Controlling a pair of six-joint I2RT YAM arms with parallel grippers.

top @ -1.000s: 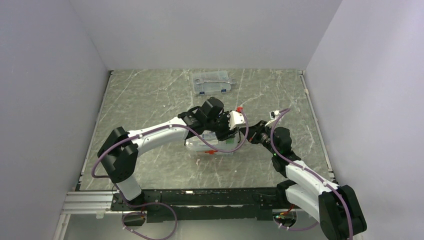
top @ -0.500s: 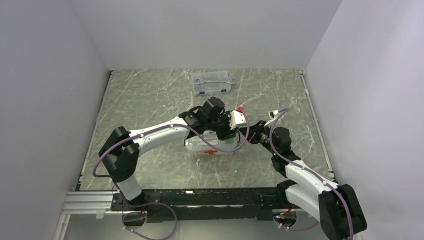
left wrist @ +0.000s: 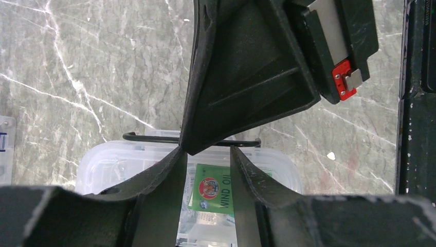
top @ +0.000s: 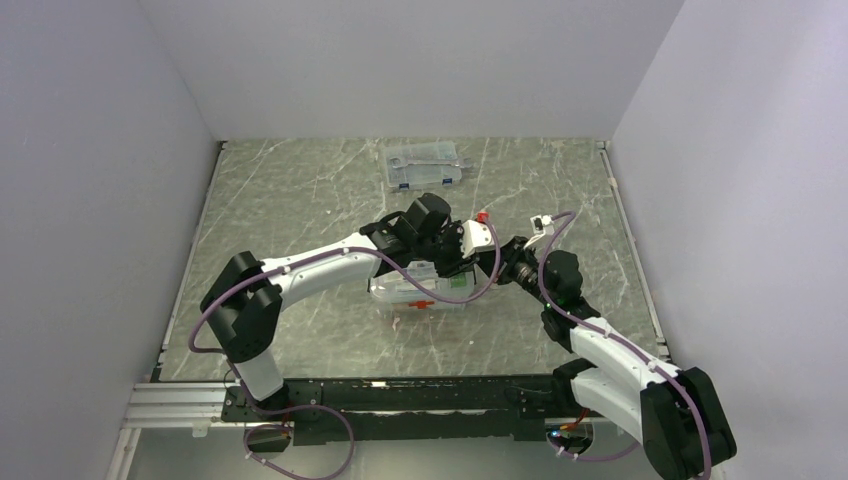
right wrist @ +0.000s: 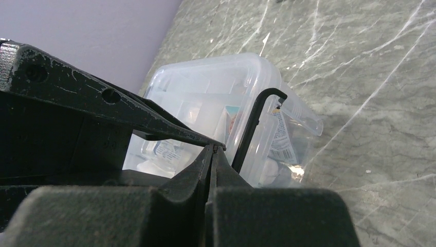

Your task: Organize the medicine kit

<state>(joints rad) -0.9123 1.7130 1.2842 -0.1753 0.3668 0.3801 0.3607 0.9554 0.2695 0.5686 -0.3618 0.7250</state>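
The medicine kit (top: 410,292) is a clear box in the middle of the table, with its lid (left wrist: 103,164) on. A thin black handle (left wrist: 149,138) runs along the kit's right end. Through the lid a green "WIND OIL" packet (left wrist: 213,188) shows. My left gripper (left wrist: 207,152) hovers over the kit's right end (top: 462,262), jaws apart with nothing clamped between them. My right gripper (right wrist: 212,149) is shut and empty. Its tip sits beside the handle (right wrist: 250,131) and meets the left gripper's fingertips (left wrist: 180,153) from the right (top: 503,262).
A flatter clear case with blue latches and metal tools (top: 423,165) lies at the back of the table. Grey walls close in the left, back and right sides. The left arm's cable loops over the kit.
My right gripper has edged left and up toward the left gripper. The left jaws have narrowed slightly. The kit has stayed in place.
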